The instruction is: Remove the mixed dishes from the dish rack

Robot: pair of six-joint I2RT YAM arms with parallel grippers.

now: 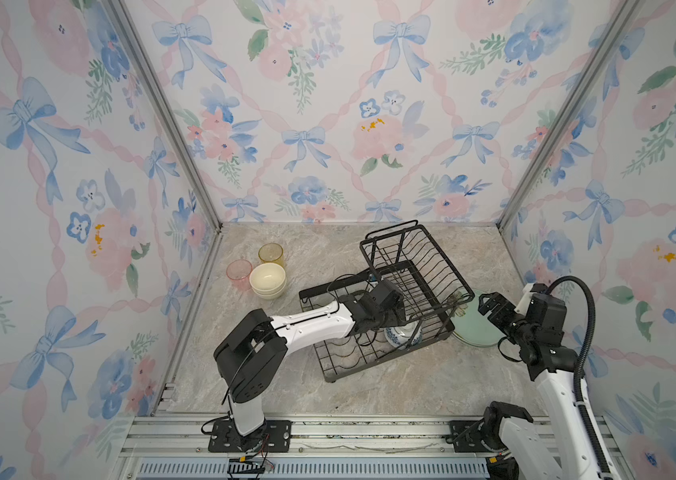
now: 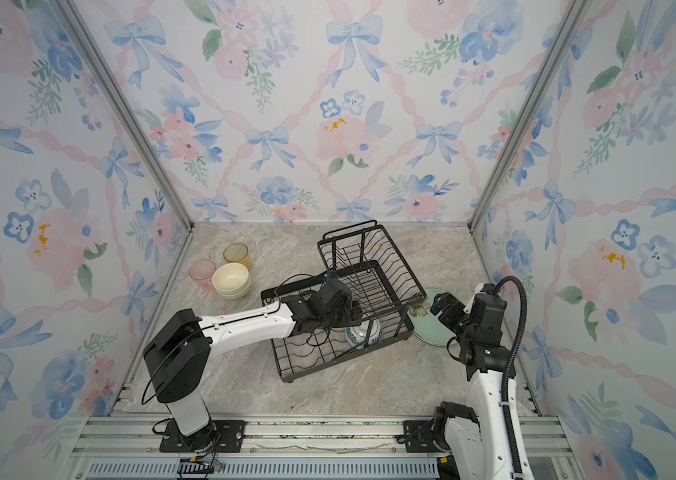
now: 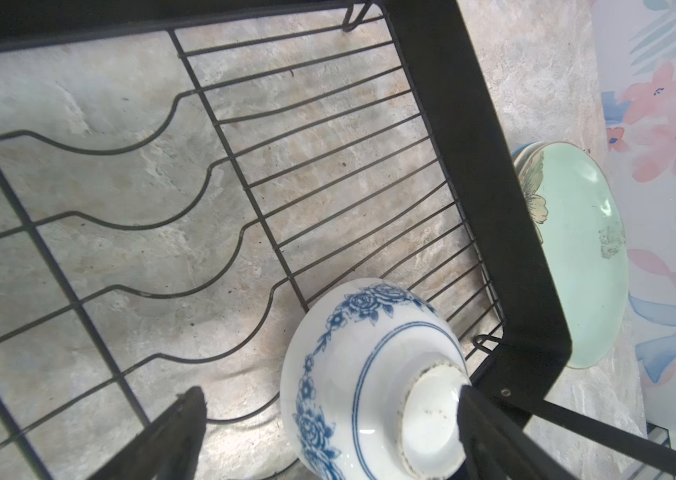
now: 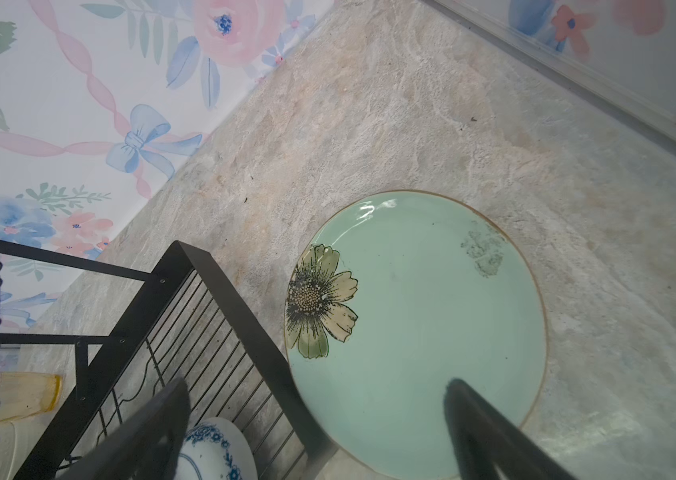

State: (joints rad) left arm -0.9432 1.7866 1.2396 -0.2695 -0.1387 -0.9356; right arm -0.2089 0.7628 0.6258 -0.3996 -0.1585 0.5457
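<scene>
The black wire dish rack (image 1: 431, 266) (image 2: 382, 257) stands mid-table. A blue-and-white patterned bowl (image 1: 403, 336) (image 2: 363, 334) (image 3: 369, 374) (image 4: 215, 453) lies upside down in the lower tray. My left gripper (image 1: 399, 319) (image 2: 353, 316) (image 3: 334, 415) reaches into that tray. It is open, with the bowl between its fingers; one fingertip is at the bowl's foot ring and the other stands apart. My right gripper (image 1: 490, 303) (image 2: 442, 305) (image 4: 317, 390) hangs open above the pale green flower plate (image 1: 479, 330) (image 2: 431, 330) (image 4: 431, 324) (image 3: 577, 249), which lies on the table right of the rack.
Stacked cream bowls (image 1: 268, 280) (image 2: 231, 280), a pink tumbler (image 1: 239, 272) (image 2: 202, 272) and a yellow tumbler (image 1: 271, 253) (image 2: 236, 253) stand at the back left. The raised basket tier (image 1: 406, 253) hangs over the left gripper. Side walls are close by.
</scene>
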